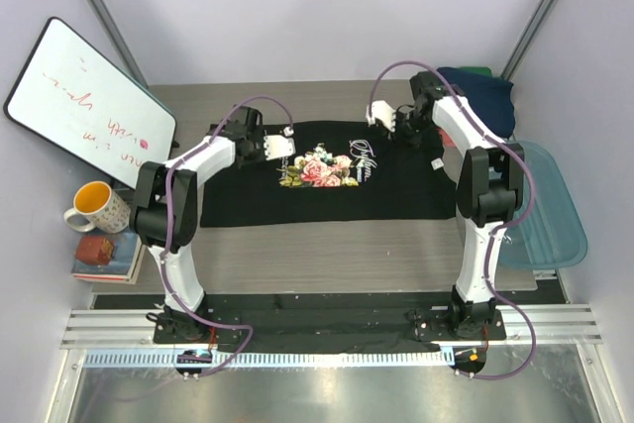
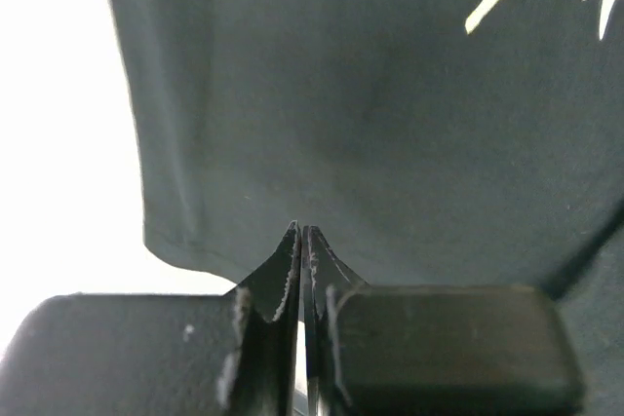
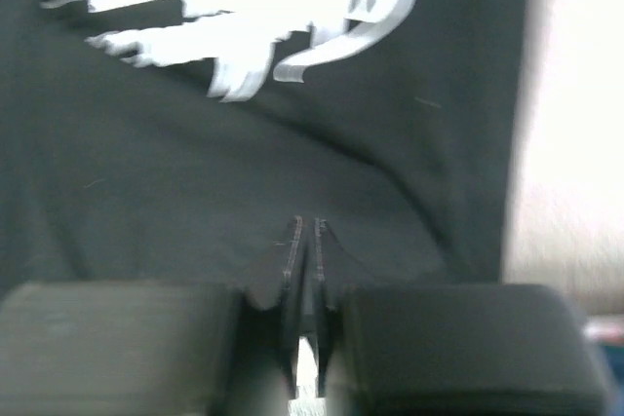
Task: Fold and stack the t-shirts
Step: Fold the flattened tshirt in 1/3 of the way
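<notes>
Two grippers: left jaws pressed together, right jaws nearly closed, each empty above black tee [image 1: 396, 197]. Tee flat on tabletop [image 1: 327, 250], left of blue tub [image 1: 560, 235]. Risk: thin pinch slips on lift; uneven pull skews fold.

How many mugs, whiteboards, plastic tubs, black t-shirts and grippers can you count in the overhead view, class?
mug: 1
whiteboard: 1
plastic tub: 1
black t-shirt: 1
grippers: 2 (left gripper, right gripper)
Total: 6
</notes>
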Tool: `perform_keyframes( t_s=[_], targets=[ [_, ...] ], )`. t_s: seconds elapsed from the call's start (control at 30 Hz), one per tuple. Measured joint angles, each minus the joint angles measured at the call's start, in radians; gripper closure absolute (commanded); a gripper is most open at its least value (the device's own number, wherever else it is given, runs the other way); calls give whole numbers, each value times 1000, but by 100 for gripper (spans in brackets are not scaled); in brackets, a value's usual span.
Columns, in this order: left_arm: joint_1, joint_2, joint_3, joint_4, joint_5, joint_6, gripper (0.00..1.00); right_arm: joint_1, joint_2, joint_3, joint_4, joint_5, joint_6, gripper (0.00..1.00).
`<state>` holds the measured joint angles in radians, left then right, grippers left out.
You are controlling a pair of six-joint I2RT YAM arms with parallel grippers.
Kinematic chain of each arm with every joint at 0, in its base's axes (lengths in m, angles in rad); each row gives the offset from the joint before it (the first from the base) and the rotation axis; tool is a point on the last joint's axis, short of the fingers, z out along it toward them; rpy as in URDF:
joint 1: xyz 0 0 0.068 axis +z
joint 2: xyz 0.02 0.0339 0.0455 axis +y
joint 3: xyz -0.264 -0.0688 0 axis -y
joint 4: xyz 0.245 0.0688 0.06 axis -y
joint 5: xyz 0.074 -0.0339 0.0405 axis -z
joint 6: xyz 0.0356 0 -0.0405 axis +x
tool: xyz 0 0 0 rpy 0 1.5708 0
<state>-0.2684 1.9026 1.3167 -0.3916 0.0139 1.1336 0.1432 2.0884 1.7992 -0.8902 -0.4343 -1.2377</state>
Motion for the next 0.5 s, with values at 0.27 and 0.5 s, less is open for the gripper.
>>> perform_keyframes(
  t_s=[0.27,0.5],
  targets=[
    [-41,12,148,-17,141,-31,100,49,-11,-51,-251,-30,-236,98],
    [-108,138,286,-10,295,-37,100,57,-12,-103,-297,-28,-277,99]
  ],
)
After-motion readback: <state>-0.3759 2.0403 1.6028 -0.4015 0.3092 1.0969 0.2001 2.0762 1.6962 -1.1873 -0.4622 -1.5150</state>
